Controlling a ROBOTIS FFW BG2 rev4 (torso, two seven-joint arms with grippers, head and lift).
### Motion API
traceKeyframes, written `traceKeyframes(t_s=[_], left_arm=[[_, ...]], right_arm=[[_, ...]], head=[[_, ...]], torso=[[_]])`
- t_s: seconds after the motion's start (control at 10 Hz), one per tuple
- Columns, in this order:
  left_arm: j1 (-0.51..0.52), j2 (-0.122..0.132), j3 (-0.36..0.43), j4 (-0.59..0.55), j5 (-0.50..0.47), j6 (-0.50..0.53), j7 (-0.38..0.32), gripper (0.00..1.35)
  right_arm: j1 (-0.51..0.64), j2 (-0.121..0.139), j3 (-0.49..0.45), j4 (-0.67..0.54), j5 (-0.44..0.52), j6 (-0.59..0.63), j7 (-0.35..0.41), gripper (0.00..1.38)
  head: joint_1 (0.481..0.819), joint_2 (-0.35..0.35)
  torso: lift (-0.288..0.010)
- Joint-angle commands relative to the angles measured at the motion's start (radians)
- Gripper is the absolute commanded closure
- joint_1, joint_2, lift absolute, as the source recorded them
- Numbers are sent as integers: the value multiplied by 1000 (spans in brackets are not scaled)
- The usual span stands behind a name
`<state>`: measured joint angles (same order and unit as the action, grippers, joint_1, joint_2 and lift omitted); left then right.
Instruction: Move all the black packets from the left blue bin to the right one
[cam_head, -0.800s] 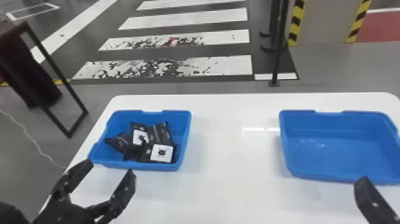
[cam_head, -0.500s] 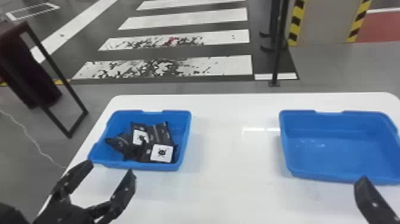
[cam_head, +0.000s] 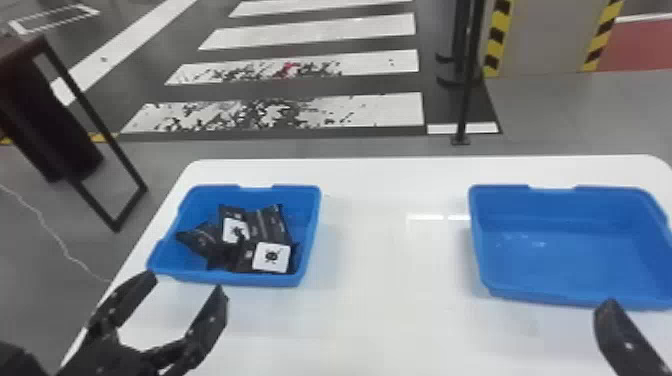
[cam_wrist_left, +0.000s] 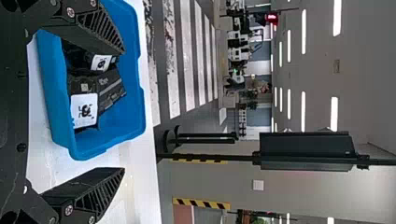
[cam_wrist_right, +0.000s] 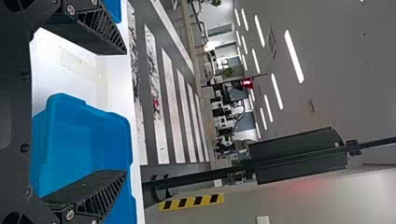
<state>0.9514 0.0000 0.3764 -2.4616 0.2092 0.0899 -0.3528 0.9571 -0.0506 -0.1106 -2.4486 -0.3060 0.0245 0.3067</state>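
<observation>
White table (cam_head: 390, 320) bears black packets (cam_head: 262, 225) (white emblem labels (cam_head: 271, 257)) in a blue bin (cam_head: 225, 278), left gripper (cam_head: 184, 285) and right gripper (cam_head: 622, 340) fingers wide

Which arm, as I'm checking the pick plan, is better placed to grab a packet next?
Probably the left. The left tool is open at the near side of the left blue bin, which holds the black packets; the right tool is by the right bin.

Black packets (cam_head: 271, 256) piled in left blue bin (cam_head: 309, 240); right blue bin (cam_head: 575, 295) empty. Both on white counter (cam_head: 390, 320).
</observation>
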Motion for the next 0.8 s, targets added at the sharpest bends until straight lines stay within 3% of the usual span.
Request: traceKeyframes(t_s=[0.0, 0.2, 0.7], left_arm=[[-7, -3, 0, 4, 4, 3, 0, 144], [-48, -3, 14, 26, 28, 35, 8, 148], [-186, -3, 22, 50, 30, 249, 17, 147]], right_arm=[[0, 0, -1, 0, -1, 0, 0, 113], [0, 0, -1, 0, -3, 0, 0, 113], [0, -2, -1, 3, -7, 5, 0, 113]], head=[[695, 193], [695, 195], [695, 213]], torso=[[-140], [-140], [-140]])
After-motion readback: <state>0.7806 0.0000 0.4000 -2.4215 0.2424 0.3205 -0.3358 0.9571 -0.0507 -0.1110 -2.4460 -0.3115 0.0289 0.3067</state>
